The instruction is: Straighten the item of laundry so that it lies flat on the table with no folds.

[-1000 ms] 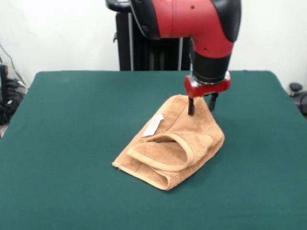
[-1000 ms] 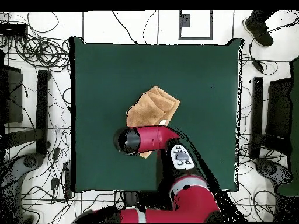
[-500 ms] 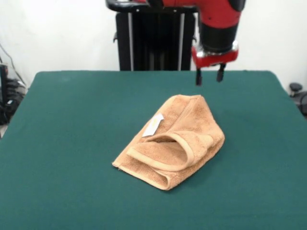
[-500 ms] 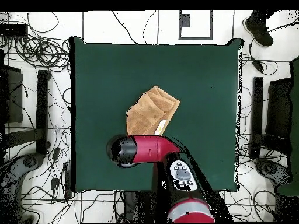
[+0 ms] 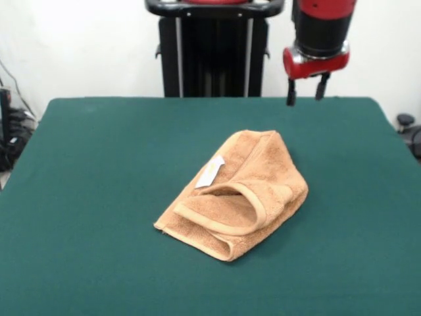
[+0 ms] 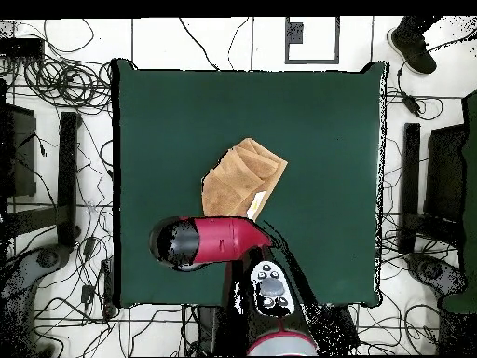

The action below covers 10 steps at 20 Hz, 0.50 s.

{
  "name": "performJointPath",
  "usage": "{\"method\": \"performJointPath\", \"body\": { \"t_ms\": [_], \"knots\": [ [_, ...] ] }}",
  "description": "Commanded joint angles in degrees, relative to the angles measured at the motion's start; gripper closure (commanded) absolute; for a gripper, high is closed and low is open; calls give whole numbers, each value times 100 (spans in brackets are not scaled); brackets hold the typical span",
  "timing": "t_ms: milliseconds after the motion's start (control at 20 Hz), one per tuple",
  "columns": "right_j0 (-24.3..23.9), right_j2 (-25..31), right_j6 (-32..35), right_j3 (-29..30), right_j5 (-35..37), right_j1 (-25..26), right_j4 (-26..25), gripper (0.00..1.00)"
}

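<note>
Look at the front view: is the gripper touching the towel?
No: the gripper hangs open, clear above the folded towel.

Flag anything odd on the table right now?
The towel is bunched near the middle of the table, folded over itself with a looped hem on top and its white tag showing. The end effector hangs open above, holding nothing.

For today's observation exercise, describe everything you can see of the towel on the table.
The towel is a small tan-orange terry cloth, lying crumpled and folded over itself near the middle of the green table. A banded hem curls across its top in a loop, forming a pocket-like fold. A small white tag sticks out on its upper side. Only the table touches it; the gripper hangs open well above and behind it.
</note>
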Motion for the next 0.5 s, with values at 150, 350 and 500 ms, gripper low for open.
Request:
{"method": "performJointPath", "body": {
  "t_ms": [150, 350, 500],
  "knots": [
    [-57, -43, 328, -741, -643, 512, -702, 0],
    [-315, 134, -44, -1184, -715, 645, -1098, 0],
    [-583, 320, -341, -1435, -503, 698, -1315, 0]
  ]
}}
